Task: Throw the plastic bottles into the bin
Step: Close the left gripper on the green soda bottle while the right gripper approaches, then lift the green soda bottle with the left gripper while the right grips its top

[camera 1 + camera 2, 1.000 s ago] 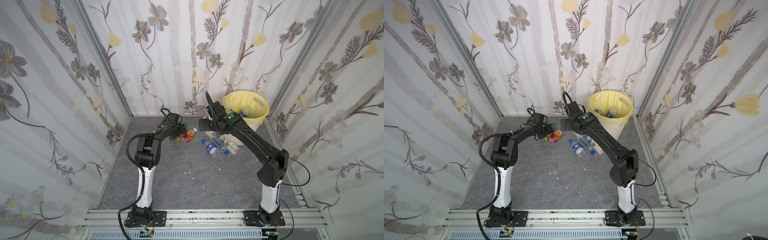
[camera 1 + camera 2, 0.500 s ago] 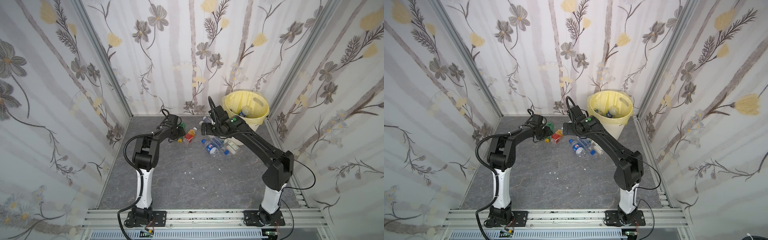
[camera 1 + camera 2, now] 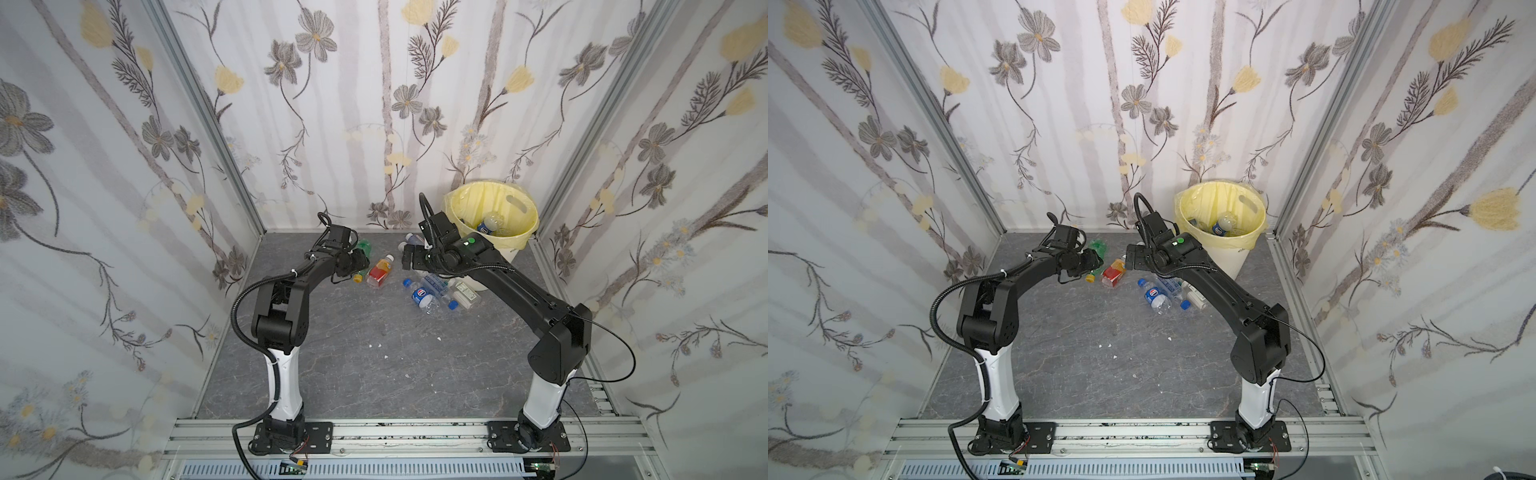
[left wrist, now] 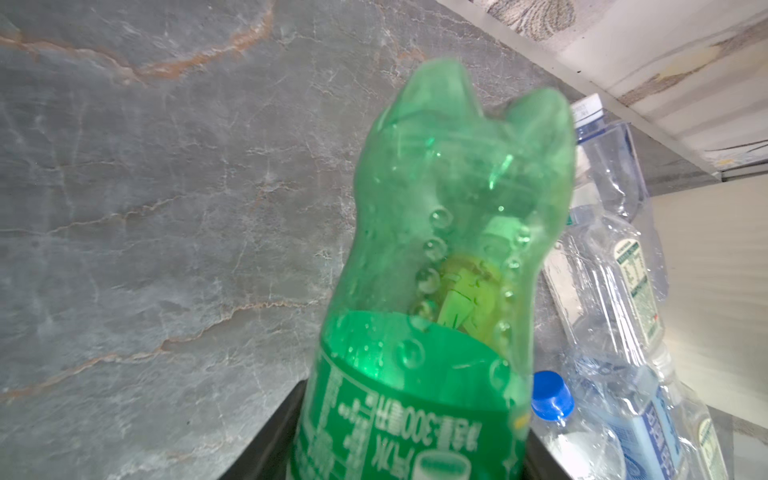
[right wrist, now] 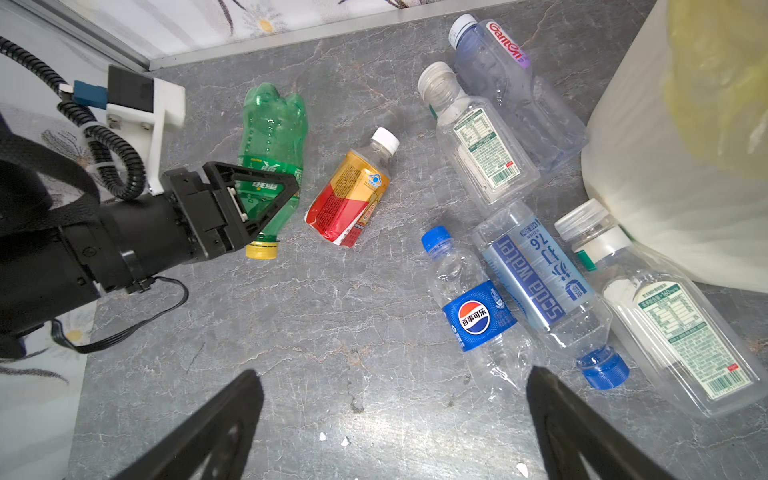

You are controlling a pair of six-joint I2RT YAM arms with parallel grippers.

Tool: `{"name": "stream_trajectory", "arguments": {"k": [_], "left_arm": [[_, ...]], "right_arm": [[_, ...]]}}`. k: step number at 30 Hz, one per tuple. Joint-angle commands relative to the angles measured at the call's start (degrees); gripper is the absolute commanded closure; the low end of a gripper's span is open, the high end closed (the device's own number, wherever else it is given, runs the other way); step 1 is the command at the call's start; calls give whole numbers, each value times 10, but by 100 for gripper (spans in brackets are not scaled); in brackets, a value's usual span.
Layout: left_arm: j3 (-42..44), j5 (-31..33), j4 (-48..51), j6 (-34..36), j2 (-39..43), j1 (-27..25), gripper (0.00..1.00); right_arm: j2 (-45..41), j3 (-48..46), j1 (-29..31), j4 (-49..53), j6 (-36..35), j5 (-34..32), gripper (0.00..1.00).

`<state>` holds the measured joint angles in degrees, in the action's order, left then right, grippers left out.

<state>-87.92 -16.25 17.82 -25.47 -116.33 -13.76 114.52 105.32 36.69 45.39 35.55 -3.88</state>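
While my left gripper (image 5: 270,195) pinches the green bottle (image 5: 272,124) across its labelled middle, yellow cap toward the arm, that bottle lies close to the back-wall rail (image 5: 332,35). I cannot tell whether it is clear of the floor (image 3: 374,365). My right gripper (image 5: 392,374) hangs with its fingers spread wide and nothing between them, above bare grey floor that runs open to the arm bases.

Just beside the green bottle lies the orange-red bottle (image 5: 353,191). Five clear bottles crowd the foot of the bin (image 3: 1229,259) in the far right corner, and the bottle in the bin (image 3: 488,224) rests on the yellow liner.

I can read "Ganten" on the Ganten bottle (image 5: 511,83), "soda water 7.6" on the soda water bottle (image 5: 536,278), and the roundel on the Pepsi bottle (image 5: 478,316). Two label-back bottles (image 5: 478,141) (image 5: 673,328) show only fine green print and barcodes. The left wrist view shows "300" on the green label.
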Motion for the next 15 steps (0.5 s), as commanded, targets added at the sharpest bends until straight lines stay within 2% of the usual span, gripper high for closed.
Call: {"name": "stream_trajectory", "arguments": {"k": [1, 15], "left_arm": [[18, -13, -3, -11, 29, -1, 49], [70, -32, -4, -27, 126, -8, 49]], "right_arm": [[-1, 11, -1, -25, 10, 13, 0], [7, 35, -10, -33, 23, 38, 0]]}}
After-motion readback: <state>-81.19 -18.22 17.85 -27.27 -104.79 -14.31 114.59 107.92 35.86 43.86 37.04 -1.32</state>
